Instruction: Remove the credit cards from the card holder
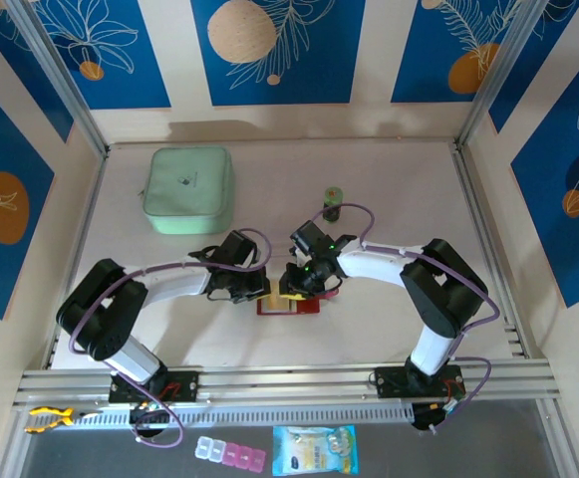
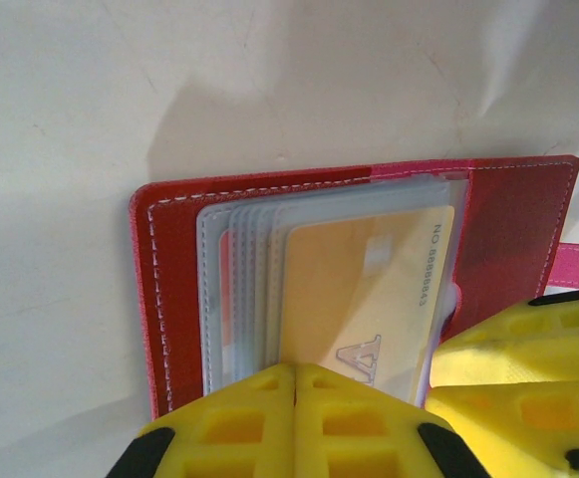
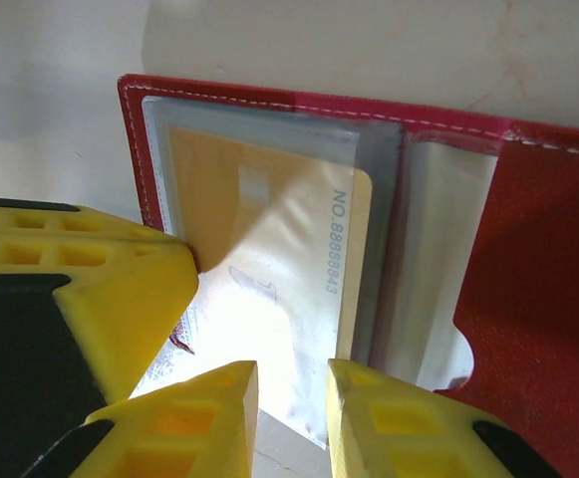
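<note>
The card holder point(image 1: 290, 305) is lying open on the table point(image 1: 389, 189), a bit forward of the middle, between the two arms. In the wrist views a yellow credit card point(image 2: 369, 289) is still tucked in the top clear sleeve point(image 3: 438, 259). The left gripper point(image 2: 295, 383) has its fingers pressed together, tips right on the sleeve stack. The right gripper point(image 3: 293, 398) has its fingers a bit apart either side of the sleeve's edge. Honestly can't tell if they're touching it. The mint-green pouch point(image 1: 188, 189) sits well off at the back left.
</note>
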`<state>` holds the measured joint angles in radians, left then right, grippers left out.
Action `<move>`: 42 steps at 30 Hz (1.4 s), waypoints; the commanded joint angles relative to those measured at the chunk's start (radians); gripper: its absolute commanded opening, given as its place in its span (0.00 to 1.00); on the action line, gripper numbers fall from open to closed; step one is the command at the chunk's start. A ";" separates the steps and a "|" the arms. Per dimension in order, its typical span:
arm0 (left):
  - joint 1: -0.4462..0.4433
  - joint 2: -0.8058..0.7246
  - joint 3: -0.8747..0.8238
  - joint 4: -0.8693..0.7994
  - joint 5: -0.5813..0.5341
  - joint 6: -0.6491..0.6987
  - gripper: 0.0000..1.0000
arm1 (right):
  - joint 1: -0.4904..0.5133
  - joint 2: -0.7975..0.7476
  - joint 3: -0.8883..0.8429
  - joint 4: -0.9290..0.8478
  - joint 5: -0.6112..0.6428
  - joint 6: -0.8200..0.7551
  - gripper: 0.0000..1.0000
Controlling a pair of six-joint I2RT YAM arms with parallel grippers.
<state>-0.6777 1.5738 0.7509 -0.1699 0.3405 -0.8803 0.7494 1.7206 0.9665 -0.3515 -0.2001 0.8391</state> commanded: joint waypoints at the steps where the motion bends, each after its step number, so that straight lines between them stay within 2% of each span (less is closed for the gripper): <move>1: -0.010 -0.003 -0.005 -0.036 -0.008 0.026 0.02 | -0.007 0.023 0.015 -0.016 -0.025 -0.012 0.26; 14: -0.010 -0.012 0.000 -0.052 -0.015 0.025 0.03 | -0.009 0.009 0.015 -0.087 0.052 -0.024 0.26; 22: -0.010 -0.050 0.007 -0.044 -0.010 0.007 0.06 | -0.008 -0.028 0.017 -0.105 0.068 -0.026 0.27; 31: -0.011 -0.048 0.012 -0.071 -0.018 0.017 0.07 | -0.013 -0.062 0.007 -0.077 0.039 -0.015 0.27; 42: -0.011 -0.017 -0.028 -0.054 -0.031 0.023 0.05 | -0.019 -0.030 -0.008 -0.004 -0.029 0.007 0.27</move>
<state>-0.6785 1.5421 0.7444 -0.2096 0.3214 -0.8722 0.7341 1.6791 0.9680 -0.3695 -0.1902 0.8330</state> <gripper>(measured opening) 0.053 0.268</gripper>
